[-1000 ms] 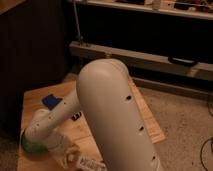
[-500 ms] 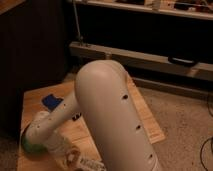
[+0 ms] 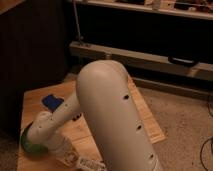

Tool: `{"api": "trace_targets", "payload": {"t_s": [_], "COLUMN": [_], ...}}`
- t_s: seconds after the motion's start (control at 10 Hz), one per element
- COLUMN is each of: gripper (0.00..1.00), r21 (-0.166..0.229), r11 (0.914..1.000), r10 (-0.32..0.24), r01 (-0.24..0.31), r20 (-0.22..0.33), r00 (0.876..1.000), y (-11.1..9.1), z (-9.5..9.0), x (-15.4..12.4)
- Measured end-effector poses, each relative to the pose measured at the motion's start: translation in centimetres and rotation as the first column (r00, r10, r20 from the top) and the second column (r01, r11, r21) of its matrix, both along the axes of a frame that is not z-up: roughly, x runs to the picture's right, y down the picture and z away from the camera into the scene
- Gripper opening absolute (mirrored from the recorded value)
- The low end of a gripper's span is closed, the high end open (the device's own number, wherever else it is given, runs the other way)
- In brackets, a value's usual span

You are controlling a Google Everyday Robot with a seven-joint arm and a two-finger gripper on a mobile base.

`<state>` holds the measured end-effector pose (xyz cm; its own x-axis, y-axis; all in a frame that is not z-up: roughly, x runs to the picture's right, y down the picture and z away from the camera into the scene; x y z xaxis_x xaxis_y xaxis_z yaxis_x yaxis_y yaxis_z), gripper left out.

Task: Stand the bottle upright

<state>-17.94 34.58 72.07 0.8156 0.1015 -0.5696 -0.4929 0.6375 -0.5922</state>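
White end effector [image 3: 69,152] (grip: cannot tell) seemingly touches the clear plastic bottle [image 3: 91,163] lying flat.

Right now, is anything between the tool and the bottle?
Nothing I can see. The tool is low over the table, right beside the lying bottle; the green bowl is on the tool's other side.

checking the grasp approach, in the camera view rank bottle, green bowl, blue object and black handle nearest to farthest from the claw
The claw sits low at front left.
1. bottle, just right of it
2. green bowl, to its left
3. blue object, farther back
4. black handle, far back right
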Motion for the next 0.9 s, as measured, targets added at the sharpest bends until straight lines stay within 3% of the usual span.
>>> {"api": "trace_targets", "payload": {"t_s": [0.6,0.9], "gripper": [0.45,0.23], "r21": [0.014,0.011], "r11": [0.9999,0.9999], "r10": [0.008,0.001], "r01": [-0.008,-0.001], "r20": [0.002,0.009], "r00": [1.000,1.000], "y": [-0.86,-0.99], "z": [-0.02,0.09], "x": [-0.30,-0.71]}}
